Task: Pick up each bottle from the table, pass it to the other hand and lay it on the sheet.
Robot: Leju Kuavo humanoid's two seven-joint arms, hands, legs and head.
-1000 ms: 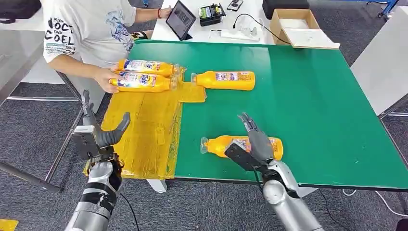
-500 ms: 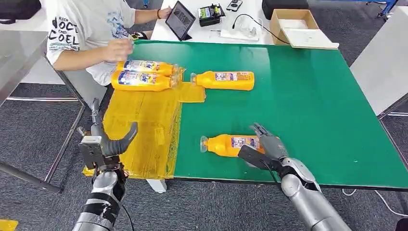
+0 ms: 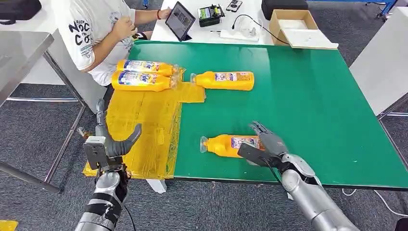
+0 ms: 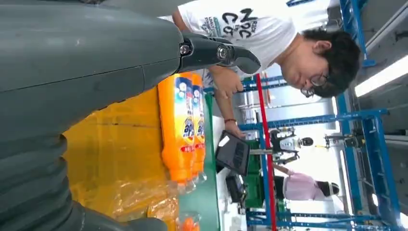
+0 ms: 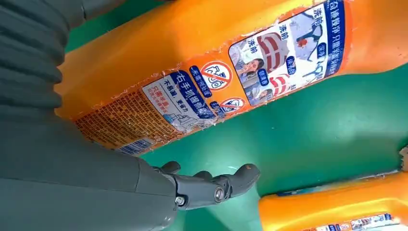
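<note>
1. Near the front edge of the green table [image 3: 312,96], the nearest bottle [image 3: 231,145] lay on its side, cap toward the yellow sheet [image 3: 144,125] and well short of it, so it had not yet been delivered
2. Against that bottle's base end sat the right hand [image 3: 266,147], fingers over the far side and thumb [image 5: 211,187] spread apart on the near side; it looked wide and cupped around the body, not clamped, and I judged this the setting of a grasp before any lift
3. Reaching from the base end probably suited the handover, since it left the neck half free for the other hand to take
4. Beside the sheet's near corner, off the table edge, the left hand [image 3: 111,144] stood upright and held nothing, thumb and fingers apart, seemingly posted there to receive the bottle on the sheet's side
5. Two more bottles [image 3: 142,74] lay side by side, touching, at the sheet's far end, which read as finished work
6. A fourth bottle [image 3: 226,80] lay on the green just beside the sheet's far corner, its cap [image 3: 194,78] at the sheet's edge, likely yet to be done
7. A person [image 3: 96,29] sat at the table's far left corner, hands drawn back from the bottles
</note>
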